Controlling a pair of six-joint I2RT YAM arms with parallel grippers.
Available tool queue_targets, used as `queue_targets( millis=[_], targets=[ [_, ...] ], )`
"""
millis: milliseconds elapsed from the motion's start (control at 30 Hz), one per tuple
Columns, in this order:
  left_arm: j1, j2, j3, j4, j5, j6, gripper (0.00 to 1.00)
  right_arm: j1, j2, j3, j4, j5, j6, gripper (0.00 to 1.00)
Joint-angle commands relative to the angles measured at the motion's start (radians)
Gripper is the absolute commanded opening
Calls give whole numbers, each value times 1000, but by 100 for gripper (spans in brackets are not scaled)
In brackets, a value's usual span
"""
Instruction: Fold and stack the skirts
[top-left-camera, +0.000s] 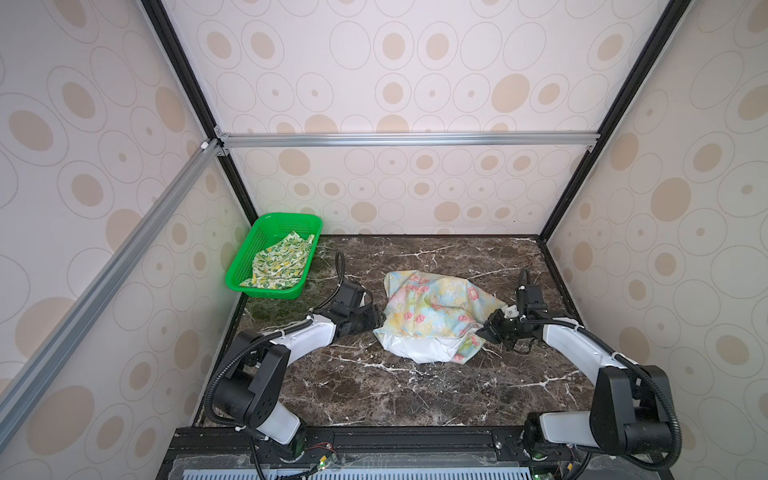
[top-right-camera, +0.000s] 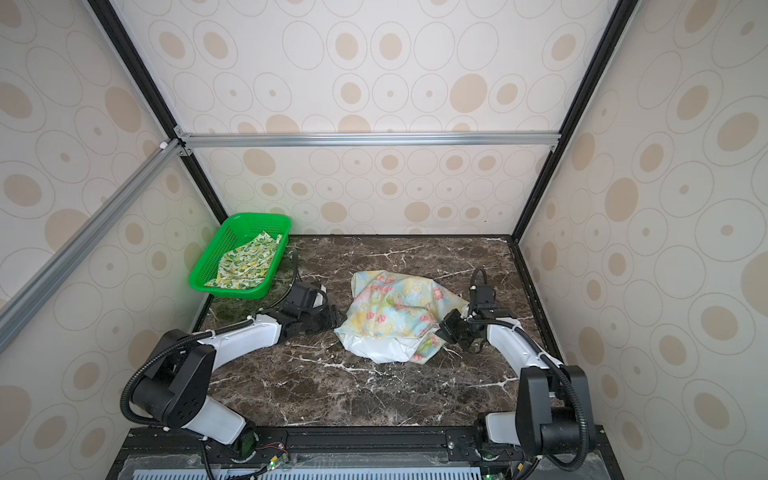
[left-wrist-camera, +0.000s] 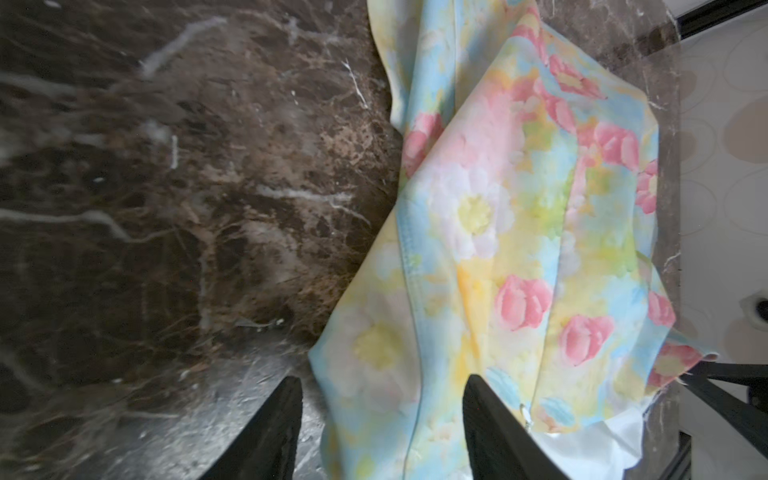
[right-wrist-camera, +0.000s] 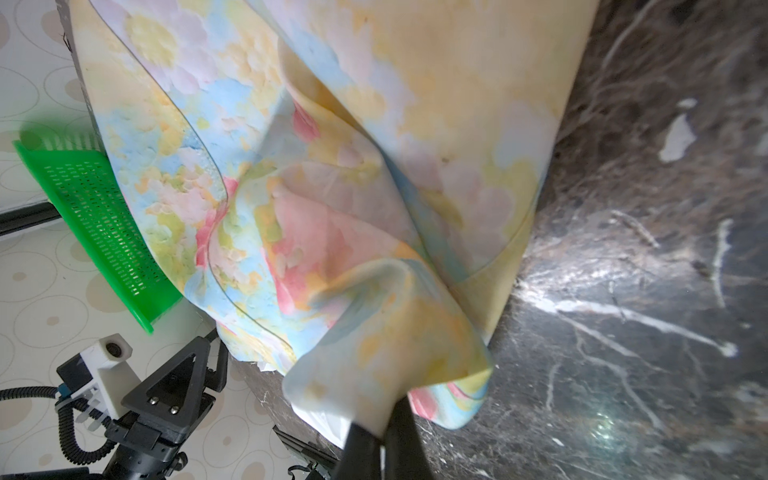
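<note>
- Right gripper (right-wrist-camera: 376, 440) is clamped on a fold of the flowered skirt (top-left-camera: 432, 307); that thin pinch could slip.
- Left gripper (left-wrist-camera: 381, 380) gapes astride the skirt's edge, holding nothing; a one-sided lift might bunch it on the table (top-left-camera: 415, 395).
- Lemon skirt (top-left-camera: 282, 262) sits in the basket (top-left-camera: 266, 232).

The dark marble table (top-left-camera: 374, 395), veined white, carries a green basket (top-left-camera: 266, 293) in its far left corner and a crumpled floral skirt (top-left-camera: 432, 311) near the middle, white lining showing at its near edge. The two lie apart.

White arm links (top-left-camera: 309, 337), black joints (top-left-camera: 266, 374), ribbed black cables (right-wrist-camera: 66, 432), small silver screws (right-wrist-camera: 154, 400), black fingers (left-wrist-camera: 266, 432)
</note>
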Motion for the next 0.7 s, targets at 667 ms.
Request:
queue_targets(
  millis=[667],
  targets=[
    [-62,-255,-185,38,-44,519,45,9,70,28,18,-68,-36,0]
  ],
)
